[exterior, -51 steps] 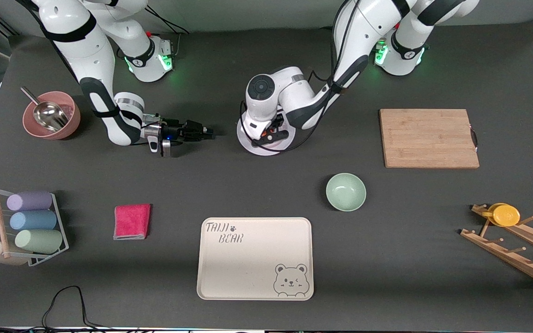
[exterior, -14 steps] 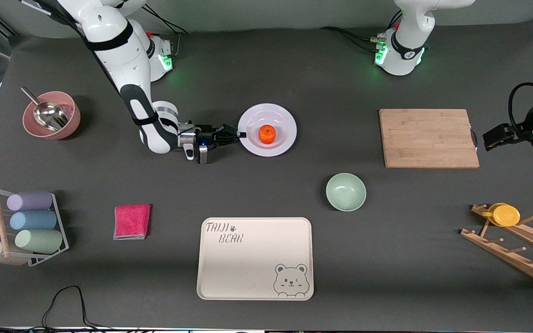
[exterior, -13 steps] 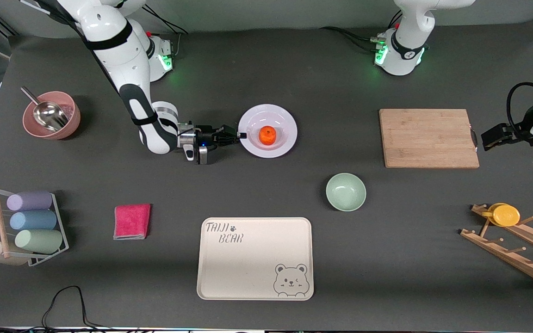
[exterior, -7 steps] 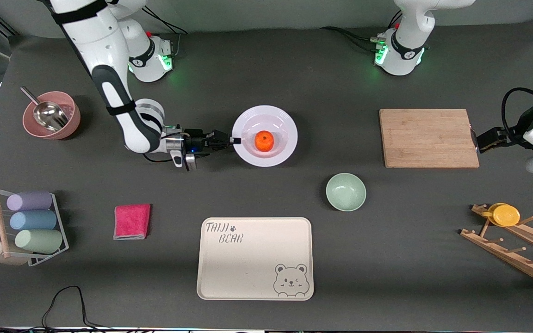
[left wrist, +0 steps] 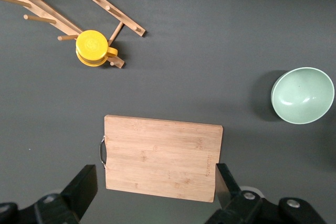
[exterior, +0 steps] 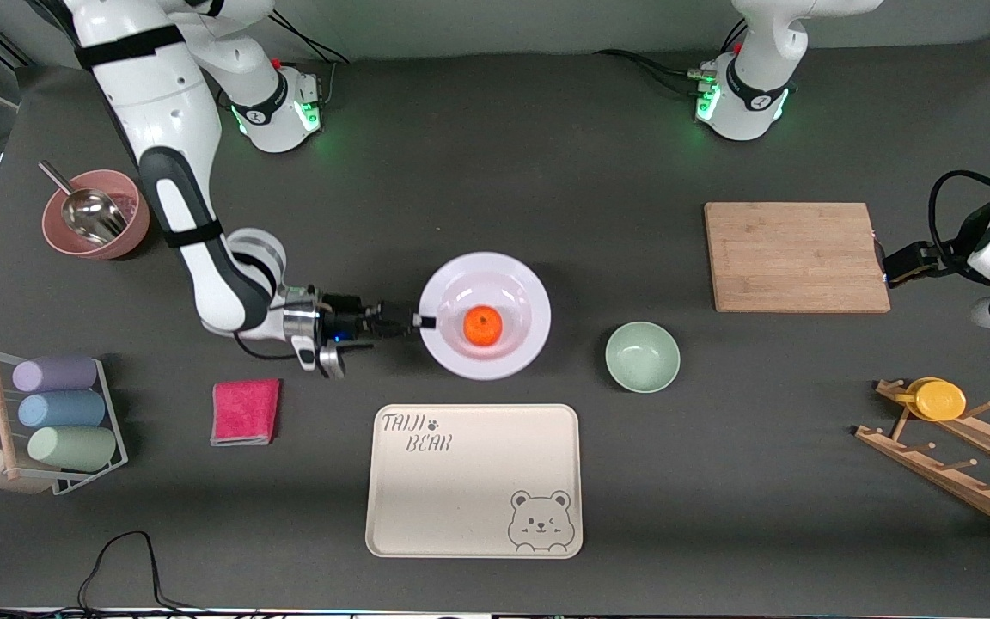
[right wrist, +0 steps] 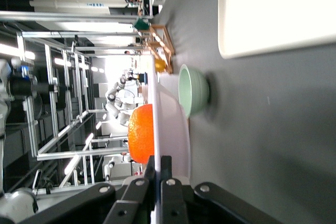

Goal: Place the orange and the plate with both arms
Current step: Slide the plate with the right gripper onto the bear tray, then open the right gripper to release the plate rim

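The white plate carries the orange at its middle. My right gripper is shut on the plate's rim at the right arm's end and holds the plate level, well above the table beside the green bowl. In the right wrist view the gripper clamps the thin rim of the plate, with the orange above it. My left gripper is open and empty at the handle end of the wooden cutting board. The left wrist view shows its gripper spread over the board.
A beige bear tray lies nearer the front camera than the plate. The green bowl sits beside the plate. A red cloth, cup rack, pink bowl with scoop and wooden rack with yellow cup stand around.
My right gripper has carried the plate with the orange toward the front camera, closer to the tray and the green bowl. My left arm has withdrawn to the cutting board's end.
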### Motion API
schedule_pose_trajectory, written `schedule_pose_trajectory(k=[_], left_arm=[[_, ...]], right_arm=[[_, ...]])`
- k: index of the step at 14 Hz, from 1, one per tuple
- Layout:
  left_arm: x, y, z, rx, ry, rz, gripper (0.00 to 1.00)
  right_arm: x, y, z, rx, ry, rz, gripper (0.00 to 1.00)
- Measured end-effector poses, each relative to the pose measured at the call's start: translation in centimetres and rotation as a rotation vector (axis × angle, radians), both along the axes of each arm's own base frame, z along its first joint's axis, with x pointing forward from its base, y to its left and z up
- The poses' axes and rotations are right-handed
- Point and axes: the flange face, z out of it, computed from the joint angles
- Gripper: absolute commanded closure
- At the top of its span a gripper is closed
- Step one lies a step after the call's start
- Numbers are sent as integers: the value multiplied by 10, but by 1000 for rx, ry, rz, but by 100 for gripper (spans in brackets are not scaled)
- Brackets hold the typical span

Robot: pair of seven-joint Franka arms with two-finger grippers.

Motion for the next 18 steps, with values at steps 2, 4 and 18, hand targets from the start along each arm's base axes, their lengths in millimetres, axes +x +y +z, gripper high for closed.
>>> schedule_pose_trajectory(k=[2, 4, 18], left_arm=[[0, 2, 0, -1, 0, 4, 0], [0, 3, 0, -2, 0, 7, 0], [-1, 4, -1, -5, 10, 10, 0]], right_arm=[[45, 3, -5, 0, -4, -20, 100], [88, -2, -8, 1, -9, -47, 100], [166, -20, -89, -89, -45, -162, 100]])
